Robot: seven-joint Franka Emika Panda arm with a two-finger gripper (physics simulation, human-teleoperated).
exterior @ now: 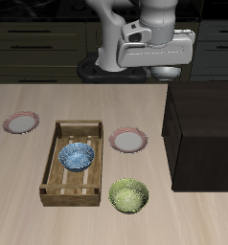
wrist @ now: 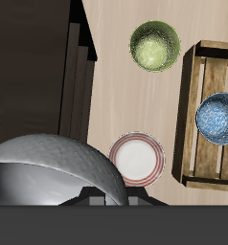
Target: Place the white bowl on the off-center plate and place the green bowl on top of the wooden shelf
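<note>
The claw hangs high over the back of the table. Its jaws look clamped on the rim of the white bowl, which fills the wrist view close to the camera as a glossy grey dome; the fingertips themselves are mostly hidden, so the grip is a judgement. The shelf stands dark and boxy at the table's edge, its flat top bare. The slatted tray lies mid-table with the blue bowl inside. The green bowl sits on the table near the front edge, just beside the tray, apparently untouched. One plate lies between tray and shelf. The off-center plate, as I read it, is the one beyond the tray, well apart from the shelf, and it is bare. So neither placement is done: the white bowl is lifted but not delivered, and the green bowl's move has yet to begin.
</note>
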